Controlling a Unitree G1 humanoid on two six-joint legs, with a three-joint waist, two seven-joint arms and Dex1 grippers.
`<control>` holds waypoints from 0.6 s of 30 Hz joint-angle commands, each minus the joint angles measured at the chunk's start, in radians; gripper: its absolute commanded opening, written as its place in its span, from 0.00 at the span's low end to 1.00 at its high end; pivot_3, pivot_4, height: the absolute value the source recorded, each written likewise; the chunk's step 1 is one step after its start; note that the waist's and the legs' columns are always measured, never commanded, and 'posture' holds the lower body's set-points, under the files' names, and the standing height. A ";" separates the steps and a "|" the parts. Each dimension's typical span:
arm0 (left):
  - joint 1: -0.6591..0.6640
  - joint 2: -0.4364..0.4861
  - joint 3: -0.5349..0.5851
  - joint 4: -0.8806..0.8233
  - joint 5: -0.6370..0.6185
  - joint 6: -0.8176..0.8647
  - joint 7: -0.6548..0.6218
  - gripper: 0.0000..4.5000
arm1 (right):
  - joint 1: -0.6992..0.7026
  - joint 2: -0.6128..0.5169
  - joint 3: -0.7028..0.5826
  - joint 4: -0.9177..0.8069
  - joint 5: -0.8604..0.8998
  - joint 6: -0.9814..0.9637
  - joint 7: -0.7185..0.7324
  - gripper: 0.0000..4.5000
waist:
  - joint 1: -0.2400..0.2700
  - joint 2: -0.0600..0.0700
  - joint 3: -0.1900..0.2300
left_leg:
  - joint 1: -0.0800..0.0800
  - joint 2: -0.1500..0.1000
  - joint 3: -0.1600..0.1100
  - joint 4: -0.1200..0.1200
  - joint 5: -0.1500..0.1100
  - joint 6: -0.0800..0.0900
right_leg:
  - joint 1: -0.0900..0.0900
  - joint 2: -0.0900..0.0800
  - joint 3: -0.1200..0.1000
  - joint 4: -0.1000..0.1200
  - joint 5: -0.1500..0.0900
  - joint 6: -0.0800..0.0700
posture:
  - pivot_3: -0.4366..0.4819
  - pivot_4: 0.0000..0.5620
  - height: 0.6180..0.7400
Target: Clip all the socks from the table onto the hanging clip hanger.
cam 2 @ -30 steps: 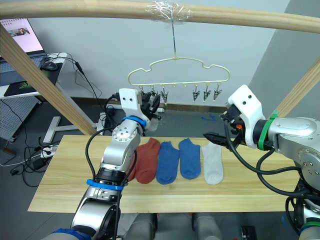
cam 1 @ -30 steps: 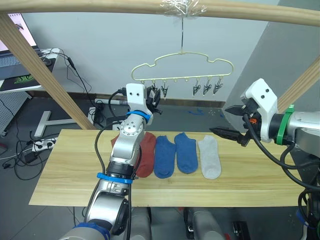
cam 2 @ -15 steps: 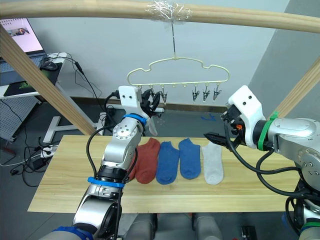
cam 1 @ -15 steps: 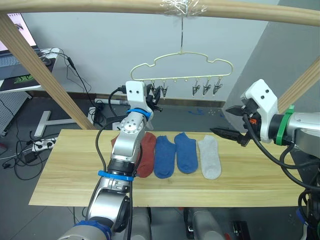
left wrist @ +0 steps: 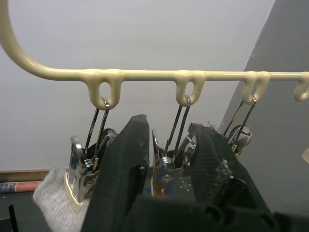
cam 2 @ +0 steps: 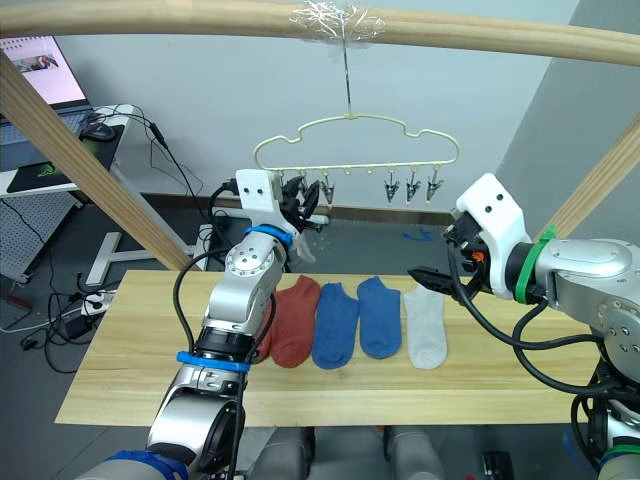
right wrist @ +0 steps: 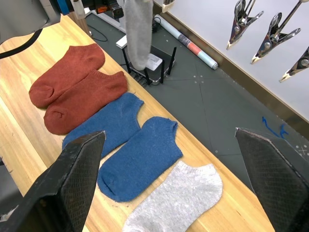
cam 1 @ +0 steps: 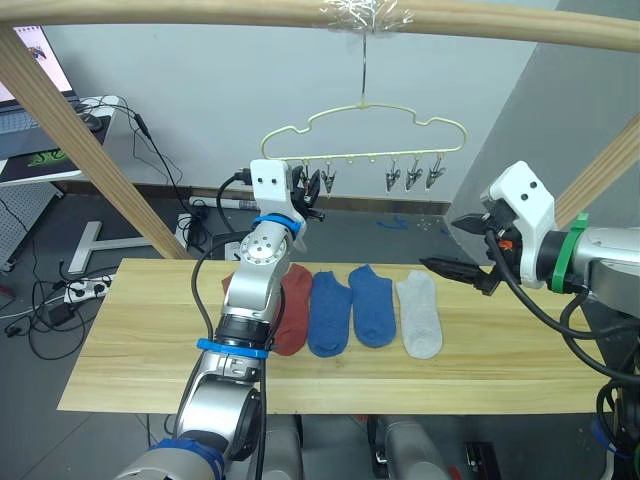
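The soft light grey knit sock [right wrist: 139,34] hangs limp from a silver metal clip [left wrist: 77,166] — light, best pinched at its cuff. The left gripper [left wrist: 166,159] stands mostly closed beside the clips; the right gripper [right wrist: 166,193] is wide apart — empty.

Head stereo pair: high, facing forward and down over tabletop [cam 1: 120,360]; both eyes share clip hanger [cam 1: 365,135], socks [cam 2: 378,316] and both arms. Left wrist camera: very close under hanger bar, looking along left tool [left wrist: 166,159] at clips [left wrist: 161,159]. Right wrist camera: above right end, looking down across socks between right tool [right wrist: 169,186] fingers.
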 commanded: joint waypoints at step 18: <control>-0.045 0.004 0.047 -0.066 -0.125 0.111 -0.102 0.03 | 0.100 0.021 0.291 0.187 -0.192 -0.201 -0.079 1.00 | 0.000 0.000 0.000 | 0.000 0.000 0.000 -0.001 0.000 0.000 | 0.000 0.000 0.000 -0.001 0.000 0.000 | 0.44 0.37 1.00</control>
